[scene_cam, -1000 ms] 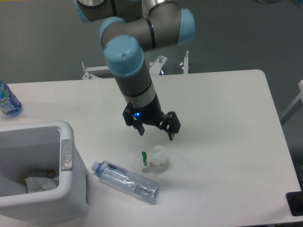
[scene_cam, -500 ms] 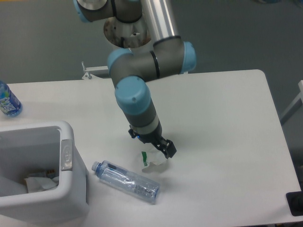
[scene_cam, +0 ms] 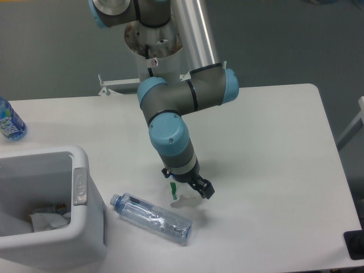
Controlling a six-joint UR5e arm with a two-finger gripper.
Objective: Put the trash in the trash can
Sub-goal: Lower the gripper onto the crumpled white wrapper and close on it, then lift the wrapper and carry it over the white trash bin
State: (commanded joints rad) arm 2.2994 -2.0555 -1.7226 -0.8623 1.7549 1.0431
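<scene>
The crumpled white paper wrapper [scene_cam: 181,198] with its green patch lies on the table, partly hidden by my gripper [scene_cam: 189,190]. The gripper has come down over it and stands open, with one dark finger [scene_cam: 206,192] just right of the wrapper; the other finger is hidden behind the wrist. The clear crinkled plastic bottle [scene_cam: 152,218] with a pale blue cap lies on its side just in front and to the left of the wrapper. The white trash can [scene_cam: 85,227] stands at the front left, with a grey oval tab on its rim and some paper inside.
An upright bottle with a bright blue label [scene_cam: 9,122] stands at the far left edge of the white table [scene_cam: 273,170]. A metal bracket [scene_cam: 114,85] sits behind the table's back edge. A dark object [scene_cam: 355,244] shows at the front right corner.
The arm has come almost straight down. The gripper dropped from higher up to a little way above the wrapper, now hiding part of it. Bottle and trash can have not moved.
</scene>
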